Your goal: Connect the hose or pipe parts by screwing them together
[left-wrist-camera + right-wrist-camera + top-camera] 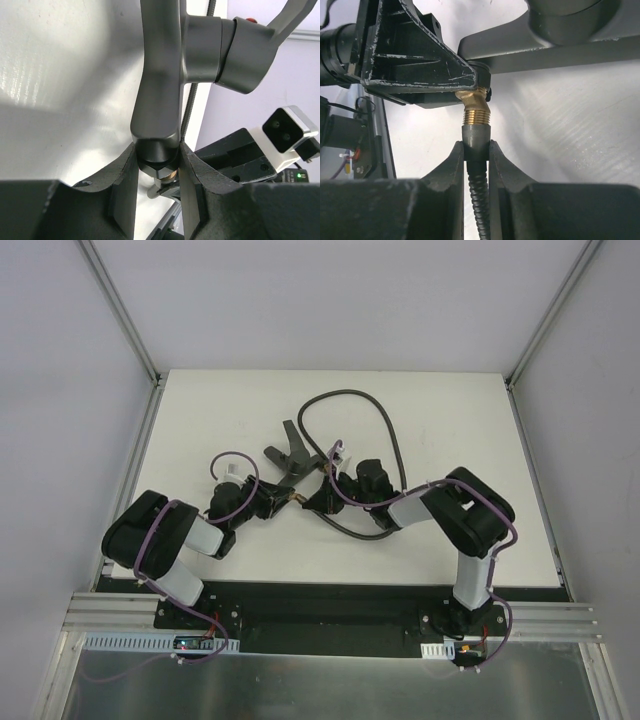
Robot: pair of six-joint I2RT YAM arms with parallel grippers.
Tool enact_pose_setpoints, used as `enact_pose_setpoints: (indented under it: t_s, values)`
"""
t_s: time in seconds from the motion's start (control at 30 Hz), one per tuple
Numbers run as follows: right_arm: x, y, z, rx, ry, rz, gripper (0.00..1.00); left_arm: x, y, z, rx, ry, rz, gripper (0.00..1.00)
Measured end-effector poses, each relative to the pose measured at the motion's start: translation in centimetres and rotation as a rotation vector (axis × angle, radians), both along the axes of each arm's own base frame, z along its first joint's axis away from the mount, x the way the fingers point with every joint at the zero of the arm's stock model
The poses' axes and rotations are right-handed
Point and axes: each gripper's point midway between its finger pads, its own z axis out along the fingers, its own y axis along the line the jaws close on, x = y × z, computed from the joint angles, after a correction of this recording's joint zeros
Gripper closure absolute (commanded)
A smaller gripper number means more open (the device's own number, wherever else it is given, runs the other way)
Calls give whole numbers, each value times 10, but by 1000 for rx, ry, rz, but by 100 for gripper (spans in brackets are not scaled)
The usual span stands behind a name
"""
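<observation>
Centrally, ribbed grey hose [479, 200], brass tip [476, 112], forked fitting [160, 75]

- Left arm [165, 540]: black rounded joint housings and a light-grey link, with a thin purple cable [236, 454] looping along it behind the jaws.
- Right arm [470, 525]: the same black-and-grey build, with its own purple lead.
- Left gripper [156, 172]: matte black, its inner faces curving in to flat pads at the jaws.
- Right gripper [476, 152]: black, with smooth curved shoulders on either side of the jaws.
- Beyond the right jaws, the left finger [415, 55] shows as a hollow, ribbed triangle with white-scuffed edges.
- Right of the left jaws: a white wrist camera [289, 131] with a black two-lens face and a green light [299, 175] below.
</observation>
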Motion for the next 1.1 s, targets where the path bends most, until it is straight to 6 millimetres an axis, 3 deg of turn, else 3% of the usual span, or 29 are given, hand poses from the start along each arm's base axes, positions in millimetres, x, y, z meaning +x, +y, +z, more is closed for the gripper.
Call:
enact_pose_setpoints:
  t_s: [0.5, 1.1]
  values:
    - [-4, -2, -6, -268, -205, 63, 99, -6, -1, -5, 64, 20, -26, 100]
    - [3, 1, 13, 81, 87, 70, 99, -4, 2, 13, 13, -81, 5, 100]
